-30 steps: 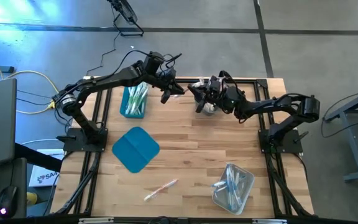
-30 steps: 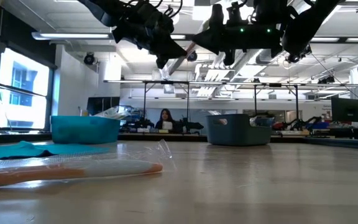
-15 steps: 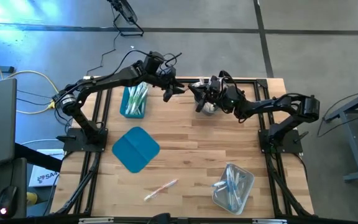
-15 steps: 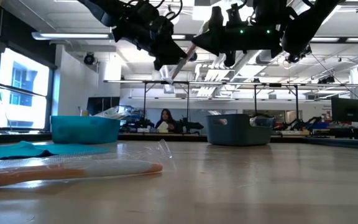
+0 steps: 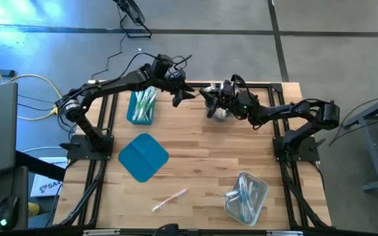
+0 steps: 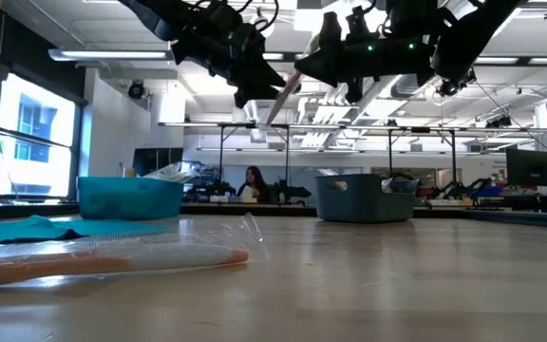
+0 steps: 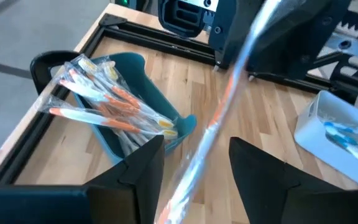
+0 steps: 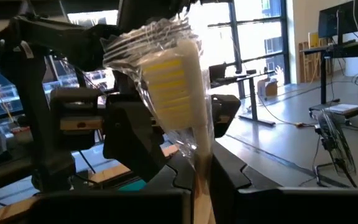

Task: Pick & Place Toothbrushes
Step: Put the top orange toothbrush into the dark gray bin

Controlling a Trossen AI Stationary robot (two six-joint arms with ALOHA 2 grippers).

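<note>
High view shows the wooden table (image 5: 195,157) with sorting partly done: the teal bin (image 5: 141,107) at upper left already holds a bundle of green-marked toothbrushes (image 7: 107,106), the clear bin (image 5: 245,196) at lower right holds blue ones, and one wrapped toothbrush (image 5: 169,198) lies loose at lower centre, apparently not yet sorted. At upper centre the two arms meet over a handover: the right gripper (image 8: 197,177) pinches a wrapped yellow-bristled toothbrush (image 8: 176,81), while the left gripper (image 7: 194,155) has its fingers spread around the same brush, which I judge is bound for a bin.
</note>
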